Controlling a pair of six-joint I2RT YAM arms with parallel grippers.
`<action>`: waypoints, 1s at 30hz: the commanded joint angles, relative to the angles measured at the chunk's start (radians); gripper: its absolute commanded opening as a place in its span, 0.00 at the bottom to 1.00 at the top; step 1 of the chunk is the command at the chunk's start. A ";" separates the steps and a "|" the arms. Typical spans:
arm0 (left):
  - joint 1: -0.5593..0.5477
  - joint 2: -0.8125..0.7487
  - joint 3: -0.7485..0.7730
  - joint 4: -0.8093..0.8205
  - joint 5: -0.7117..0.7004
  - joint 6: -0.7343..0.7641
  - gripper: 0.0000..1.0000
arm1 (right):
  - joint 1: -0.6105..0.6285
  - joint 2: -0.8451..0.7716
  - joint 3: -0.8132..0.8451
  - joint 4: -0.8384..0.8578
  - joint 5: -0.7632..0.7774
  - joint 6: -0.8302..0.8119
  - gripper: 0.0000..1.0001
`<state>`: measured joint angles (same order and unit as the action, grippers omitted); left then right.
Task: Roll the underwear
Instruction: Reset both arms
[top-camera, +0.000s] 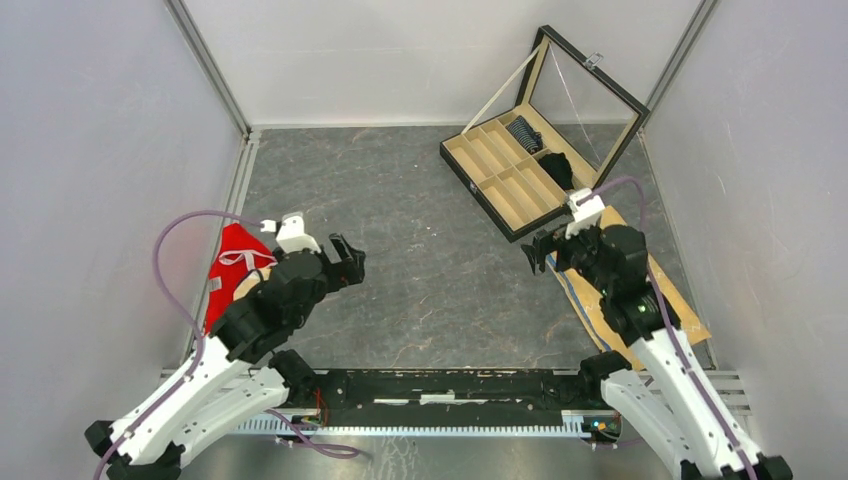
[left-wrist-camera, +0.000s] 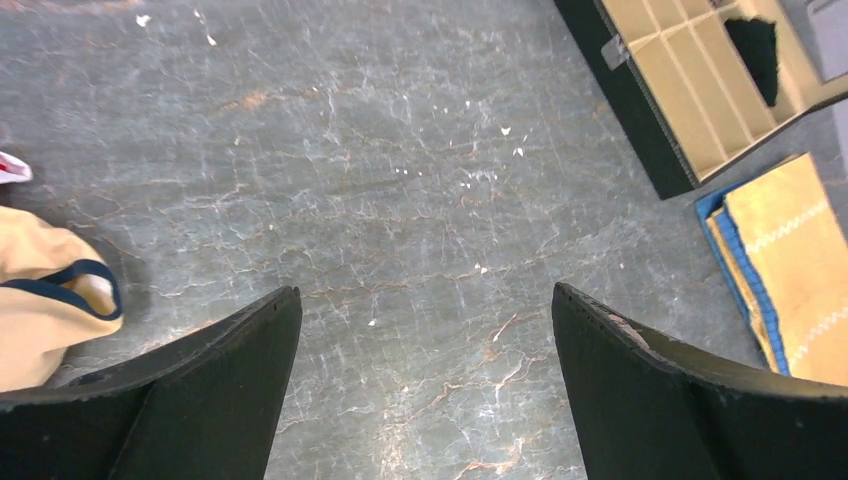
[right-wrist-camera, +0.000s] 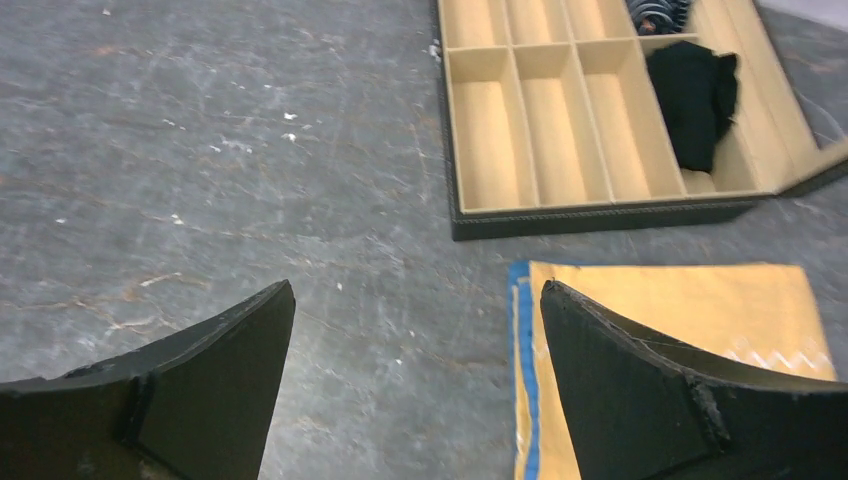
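1. Looking down from the top camera, both briefs lie inside the open divided box (top-camera: 480, 195). The striped underwear (top-camera: 522, 132) is bunched in a compartment by the lid, and the black underwear (top-camera: 557, 168) is in a neighbouring one.
2. The right wrist view shows the black pair crumpled. The right gripper (right-wrist-camera: 415, 295) is spread wide and holds nothing, over the table (right-wrist-camera: 250, 150) beside the tan cloth (right-wrist-camera: 680, 320).
3. In the left wrist view, the left gripper (left-wrist-camera: 425, 300) is equally wide and holds nothing, with a beige garment (left-wrist-camera: 40, 300) to its left.
4. The top view shows the red cloth (top-camera: 235, 260) beside the left arm.
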<state>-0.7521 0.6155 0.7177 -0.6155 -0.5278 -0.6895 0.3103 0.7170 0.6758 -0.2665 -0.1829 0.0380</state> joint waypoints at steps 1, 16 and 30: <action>0.005 -0.066 0.082 -0.088 -0.072 0.082 1.00 | 0.001 -0.156 -0.041 -0.071 0.117 -0.065 0.98; 0.005 -0.165 0.082 -0.085 -0.185 0.109 1.00 | 0.001 -0.454 -0.180 -0.031 0.212 -0.107 0.98; 0.005 -0.160 0.079 -0.078 -0.174 0.109 1.00 | 0.002 -0.461 -0.219 -0.017 0.201 -0.093 0.98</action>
<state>-0.7521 0.4599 0.7853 -0.7094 -0.6796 -0.6163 0.3103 0.2554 0.4664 -0.3305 0.0116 -0.0578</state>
